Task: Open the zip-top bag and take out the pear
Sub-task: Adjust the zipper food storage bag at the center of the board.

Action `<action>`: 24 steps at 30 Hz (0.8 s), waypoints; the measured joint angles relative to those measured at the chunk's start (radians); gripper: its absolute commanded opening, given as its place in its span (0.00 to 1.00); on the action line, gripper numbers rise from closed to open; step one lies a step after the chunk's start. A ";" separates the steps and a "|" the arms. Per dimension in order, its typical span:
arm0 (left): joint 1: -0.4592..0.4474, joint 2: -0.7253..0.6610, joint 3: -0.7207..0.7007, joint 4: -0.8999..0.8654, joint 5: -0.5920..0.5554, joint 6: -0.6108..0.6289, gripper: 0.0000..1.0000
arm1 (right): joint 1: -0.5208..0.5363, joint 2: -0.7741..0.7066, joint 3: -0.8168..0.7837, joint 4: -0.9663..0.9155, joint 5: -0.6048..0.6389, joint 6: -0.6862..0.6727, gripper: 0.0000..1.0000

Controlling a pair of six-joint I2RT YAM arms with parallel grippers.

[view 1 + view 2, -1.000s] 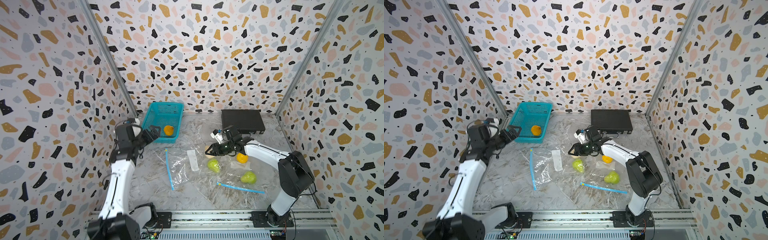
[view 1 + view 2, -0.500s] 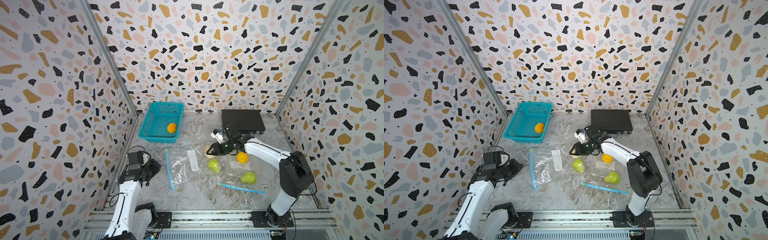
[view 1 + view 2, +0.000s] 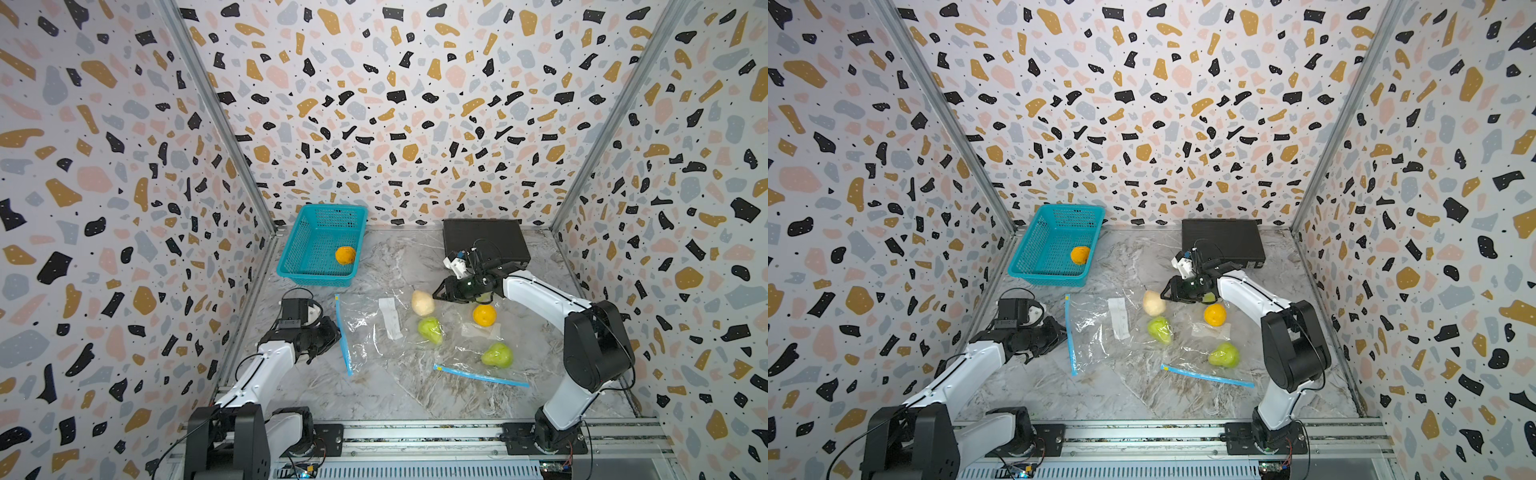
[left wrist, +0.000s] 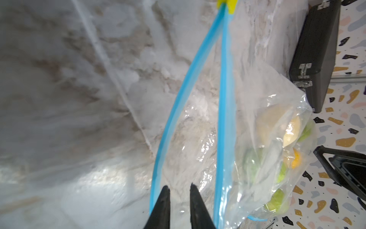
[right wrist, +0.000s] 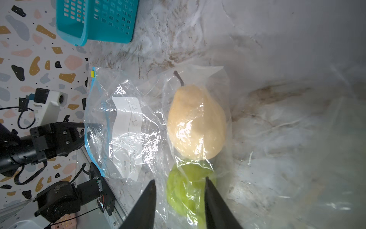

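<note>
The left claw (image 4: 179, 189) has its fingers (image 4: 162, 204) close together, with a thin slit between the tips. Whether they pinch any film, I cannot tell. It sits low over the worktop (image 3: 316, 390), at the mouth of the bag (image 3: 365, 332). In the left wrist view one blue lip (image 4: 178, 99) runs down behind a finger, and the second lip (image 4: 223, 99) passes just beside the claw. The lips bow apart and meet at the yellow slider (image 4: 227, 5), so the mouth stands partly open.

The right claw (image 5: 180, 179) is spread apart and clamps nothing. It is at the bag's far end, just beside the pear (image 3: 422, 302). The pear is pale yellow and lies on its side inside the bag. A green pear (image 3: 430, 330) touches it under the same film.

Near them lies a second bag (image 3: 461, 357) holding an orange (image 3: 484, 315), with its zip (image 3: 480, 376) toward the rail. At the back stand a teal basket (image 3: 307, 253) with a second orange (image 3: 345, 254) in it, and a black case (image 3: 482, 237) behind the right claw.
</note>
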 measured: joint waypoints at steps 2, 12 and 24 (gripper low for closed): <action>-0.026 0.000 -0.013 0.052 0.017 -0.023 0.27 | 0.000 0.001 -0.008 0.001 0.005 -0.003 0.38; -0.071 -0.061 -0.069 0.189 0.094 -0.112 0.35 | 0.005 0.007 -0.126 0.001 0.057 -0.026 0.49; -0.098 -0.060 -0.164 0.383 0.151 -0.225 0.47 | 0.018 0.037 -0.169 0.046 0.067 -0.028 0.36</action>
